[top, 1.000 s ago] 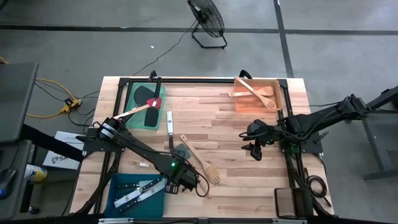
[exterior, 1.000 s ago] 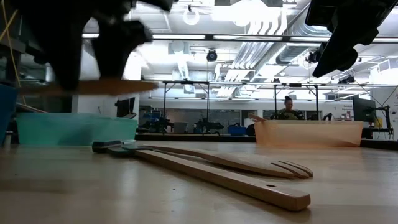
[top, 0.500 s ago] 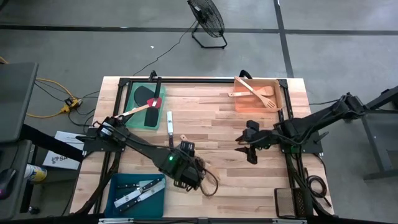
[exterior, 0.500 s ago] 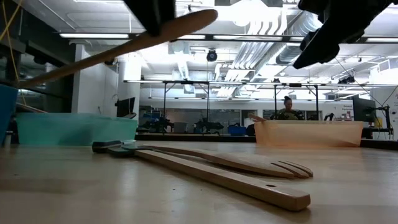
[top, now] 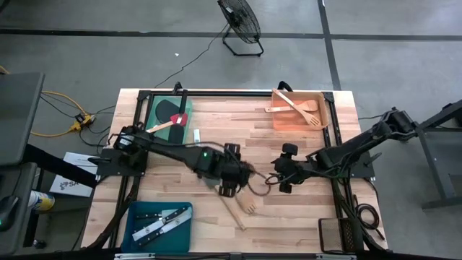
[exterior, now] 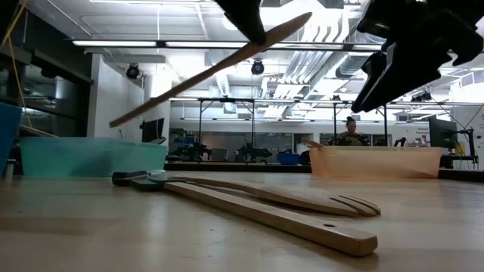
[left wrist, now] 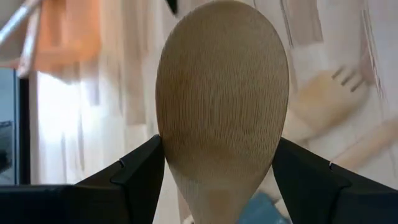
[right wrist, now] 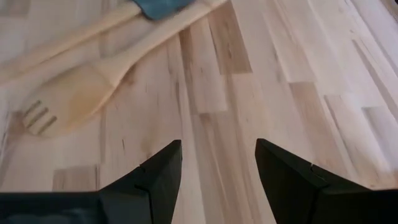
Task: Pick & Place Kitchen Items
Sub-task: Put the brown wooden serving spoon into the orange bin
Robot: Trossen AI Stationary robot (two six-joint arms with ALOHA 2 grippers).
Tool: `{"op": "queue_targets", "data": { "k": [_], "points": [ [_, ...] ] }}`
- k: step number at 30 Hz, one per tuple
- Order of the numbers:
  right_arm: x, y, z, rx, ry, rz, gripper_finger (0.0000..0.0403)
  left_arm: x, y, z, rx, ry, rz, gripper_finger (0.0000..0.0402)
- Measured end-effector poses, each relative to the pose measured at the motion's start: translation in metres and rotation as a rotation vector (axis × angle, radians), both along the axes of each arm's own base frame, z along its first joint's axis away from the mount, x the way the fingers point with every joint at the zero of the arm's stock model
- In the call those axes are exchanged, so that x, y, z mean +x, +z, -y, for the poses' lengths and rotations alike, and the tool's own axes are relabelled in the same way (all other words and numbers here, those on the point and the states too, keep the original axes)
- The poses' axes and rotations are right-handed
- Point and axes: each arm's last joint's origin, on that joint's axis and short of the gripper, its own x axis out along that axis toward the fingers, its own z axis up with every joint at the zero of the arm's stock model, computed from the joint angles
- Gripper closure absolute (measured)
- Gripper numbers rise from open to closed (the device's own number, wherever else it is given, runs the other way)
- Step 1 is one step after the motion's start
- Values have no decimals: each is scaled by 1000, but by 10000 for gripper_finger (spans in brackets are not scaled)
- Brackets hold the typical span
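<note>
A pale wooden spoon is pinched aloft by the left gripper; the right gripper is held spread, empty, above the table.

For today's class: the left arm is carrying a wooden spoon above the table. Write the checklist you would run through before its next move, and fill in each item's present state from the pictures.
1. Left gripper shut on the wooden spoon: ok; the fingers press both sides of the bowl.
2. Spoon lifted off the table: ok; the low view shows it slanting in the air.
3. Right gripper empty: ok; open, with only bare wood between its fingers.
4. Arms apart: cannot tell; in the high view the two grippers are close together at mid-table.
5. Orange tray has room: ok; it holds a few wooden utensils, with bare floor showing.
6. Slotted turner on the table out of the way: cannot tell.
</note>
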Motion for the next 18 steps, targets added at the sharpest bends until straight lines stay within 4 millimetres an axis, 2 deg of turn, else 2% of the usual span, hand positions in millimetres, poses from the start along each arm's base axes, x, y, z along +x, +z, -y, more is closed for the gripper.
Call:
{"op": "queue_targets", "data": {
  "k": [8, 13, 18],
  "points": [
    [-6, -33, 3, 85, 34, 299, 207, 14, 21, -27, -65, -41, 174, 149],
    [-13, -36, 6, 165, 33, 507, 207, 24, 33, -37, -105, -98, 302, 149],
    [-13, -31, 6, 158, 54, 587, 207, 33, 45, -41, -113, -163, 447, 149]
  ]
}}
